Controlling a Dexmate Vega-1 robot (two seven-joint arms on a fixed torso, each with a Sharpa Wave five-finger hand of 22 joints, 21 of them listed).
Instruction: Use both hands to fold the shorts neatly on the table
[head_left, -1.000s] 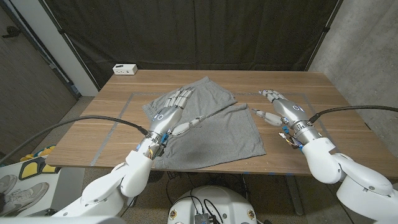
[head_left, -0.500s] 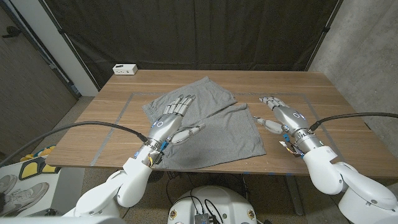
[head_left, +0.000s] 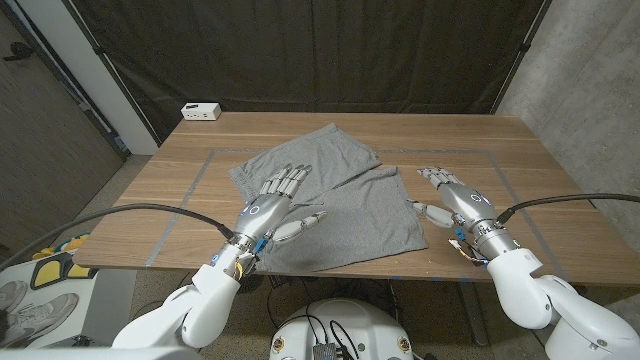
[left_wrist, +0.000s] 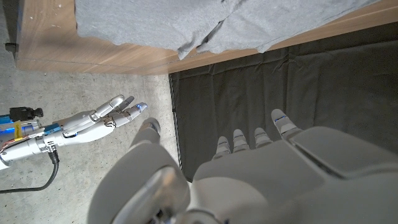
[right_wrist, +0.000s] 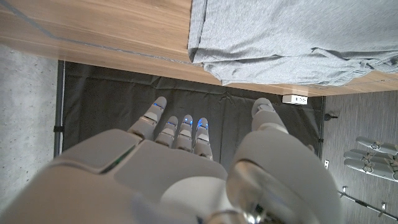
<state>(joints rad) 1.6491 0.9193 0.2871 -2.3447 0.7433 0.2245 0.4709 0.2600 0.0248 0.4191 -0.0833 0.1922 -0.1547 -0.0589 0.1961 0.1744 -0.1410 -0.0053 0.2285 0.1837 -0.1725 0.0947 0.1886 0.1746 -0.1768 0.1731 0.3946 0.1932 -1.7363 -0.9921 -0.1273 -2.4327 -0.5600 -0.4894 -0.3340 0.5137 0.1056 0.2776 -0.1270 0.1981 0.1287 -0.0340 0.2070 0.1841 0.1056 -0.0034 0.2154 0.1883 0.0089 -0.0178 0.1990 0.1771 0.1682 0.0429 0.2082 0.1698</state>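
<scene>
Grey shorts (head_left: 345, 200) lie spread out on the wooden table (head_left: 500, 140), one leg toward the back left and the other toward the near right. My left hand (head_left: 272, 203) hovers over the shorts' near left part with its fingers apart and nothing in them. To the right of the shorts, my right hand (head_left: 455, 196) is held over bare wood, fingers also apart and empty. In the left wrist view the shorts (left_wrist: 205, 22) show beyond my left hand (left_wrist: 249, 168), with my right hand (left_wrist: 93, 124) off to one side. The right wrist view has the shorts (right_wrist: 292, 37) past my right hand (right_wrist: 186, 155).
A small white box (head_left: 201, 111) stands at the table's back left corner, also seen as the white box (right_wrist: 293, 99) in the right wrist view. Thin tape lines (head_left: 196, 182) frame the table's middle. A dark curtain hangs behind the table. Shoes (head_left: 55, 250) lie on the floor at the left.
Both hands have drawn back toward the table's near edge. The left hand sank a little over the shorts' near left. The shorts lie as before.
</scene>
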